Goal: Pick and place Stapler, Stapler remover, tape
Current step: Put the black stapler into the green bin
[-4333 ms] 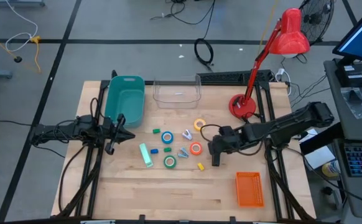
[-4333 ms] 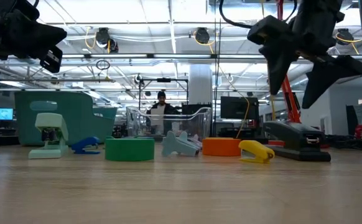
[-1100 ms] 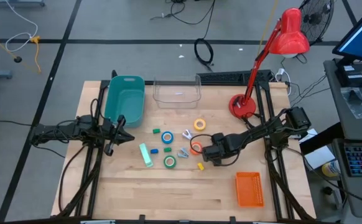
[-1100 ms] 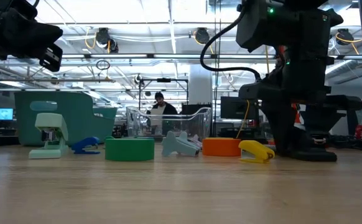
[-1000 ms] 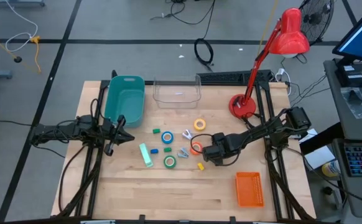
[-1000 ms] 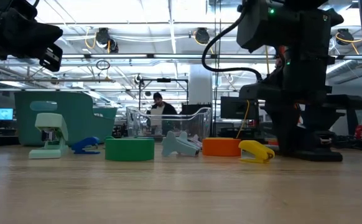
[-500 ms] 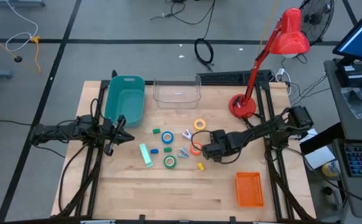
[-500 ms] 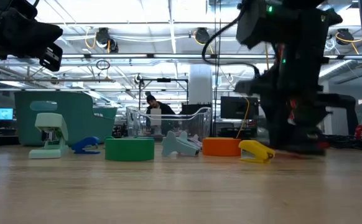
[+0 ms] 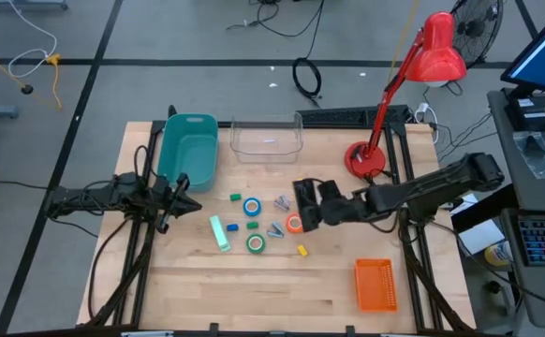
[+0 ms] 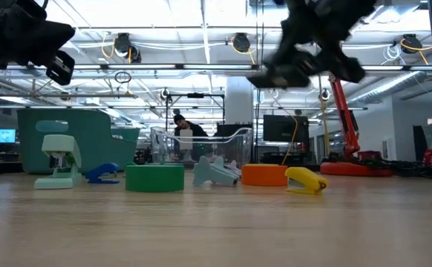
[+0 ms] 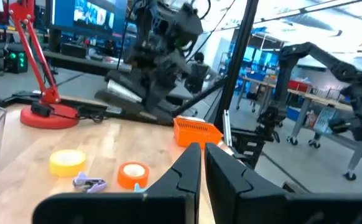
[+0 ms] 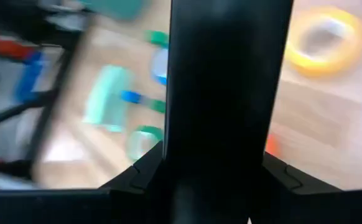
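Black stapler (image 10: 286,75) is held clear of the table, clamped between the fingers of the right gripper (image 9: 303,205), above the middle of the wooden table (image 9: 254,290). Its body is seen to fill the space between those fingers in the right wrist view. Below and beside it the tape rolls are spread: blue (image 9: 252,207), green (image 9: 256,243), orange (image 9: 294,224) and yellow (image 11: 67,162). A mint stapler (image 9: 219,232) lies just left of the green roll, and a yellow mini stapler (image 9: 301,250) lies near the orange one. The teal bin (image 9: 188,150) and clear container (image 9: 266,139) are set along the far edge, the orange basket (image 9: 375,284) near the right front corner. Open wood is left across the front strip. The left gripper (image 9: 181,197), fingers pressed together, is parked at the left edge.
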